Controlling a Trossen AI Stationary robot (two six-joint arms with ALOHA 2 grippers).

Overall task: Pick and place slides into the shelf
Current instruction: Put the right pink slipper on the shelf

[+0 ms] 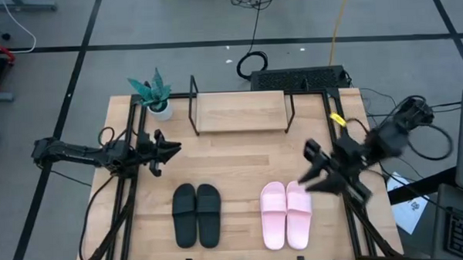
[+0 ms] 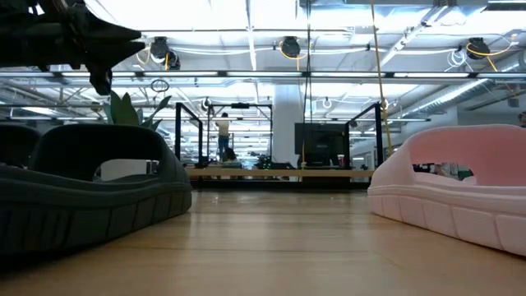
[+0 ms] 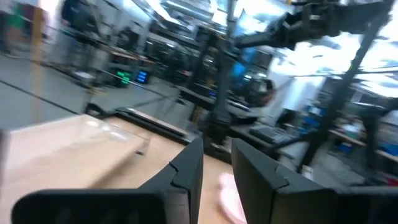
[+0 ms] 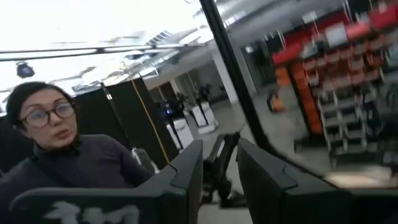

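In the high view the black pair of slides [image 1: 197, 214] lies sole down near the table's near edge. The pink pair [image 1: 286, 214] lies to its right. The shelf [image 1: 241, 113], a light board in a black wire frame, stands at the far edge with nothing on it. My left gripper [image 1: 173, 149] hovers left of centre, above and beyond the black pair, fingers a little apart [image 3: 217, 168]. My right gripper [image 1: 306, 167] hangs just beyond the pink pair, with a narrow gap between its fingers [image 4: 219, 162]. The low view shows a black slide [image 2: 90, 189] and a pink slide [image 2: 460, 193] up close.
A potted plant [image 1: 154, 94] stands at the shelf's left end. Bare wood lies between the shelf and the slides. A keyboard [image 1: 299, 78] and cables lie beyond the far edge. A person [image 4: 56, 149] shows in the room past my right gripper.
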